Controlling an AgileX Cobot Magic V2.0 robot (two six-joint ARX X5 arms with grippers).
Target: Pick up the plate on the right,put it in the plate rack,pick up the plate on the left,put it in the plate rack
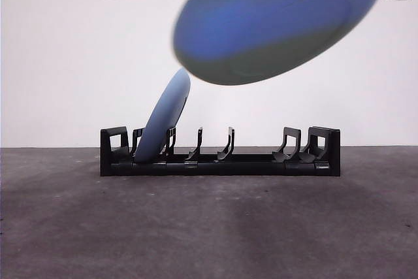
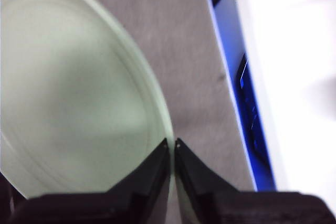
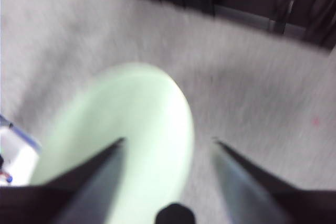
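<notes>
Above grey table (image 1: pixel 65 227), left gripper (image 2: pixel 172 145) gripping plate (image 2: pixel 68 103).

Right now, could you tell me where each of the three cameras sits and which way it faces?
Front view: low at table height, looking level across at the rack, where one plate leans; a second plate is carried above; only a dark arm tip shows at the top.
Left wrist view: on the left arm, looking along the left gripper, shut on the carried plate's rim.
Right wrist view: on the right arm, above the table, right gripper open.
All three views share the carried plate.
</notes>
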